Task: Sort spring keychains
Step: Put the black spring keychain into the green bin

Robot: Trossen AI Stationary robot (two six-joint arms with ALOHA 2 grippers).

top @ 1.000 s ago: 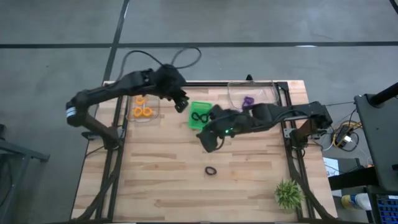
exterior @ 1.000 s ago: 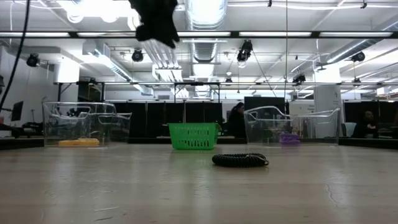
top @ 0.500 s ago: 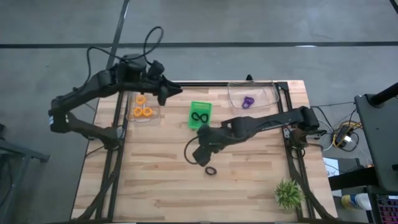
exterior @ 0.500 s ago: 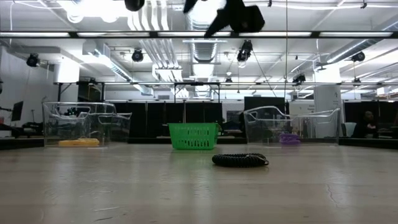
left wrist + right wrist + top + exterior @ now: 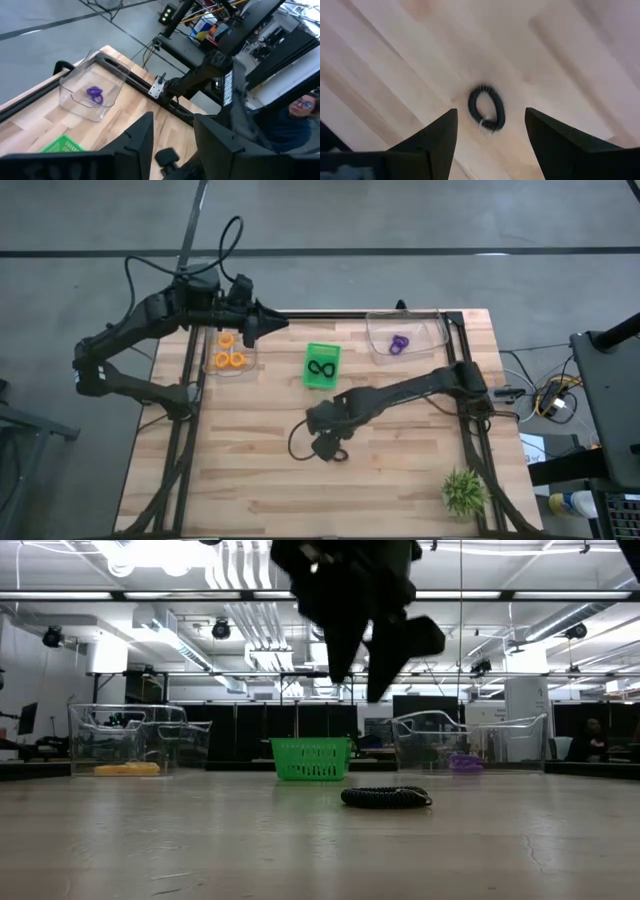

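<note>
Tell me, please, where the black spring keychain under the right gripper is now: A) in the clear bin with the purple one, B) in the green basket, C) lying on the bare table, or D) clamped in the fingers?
C: the black spring keychain lies flat on the table, untouched below the open right gripper.

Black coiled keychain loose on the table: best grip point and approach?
The black coiled plastic keychain loop lies flat on the wooden table, so come straight down. The right gripper hangs open above it, the loop showing between its fingers. Probably best to pinch across one side of the ring, one finger inside the hole; the coil looks too low to grab edge-on.
</note>
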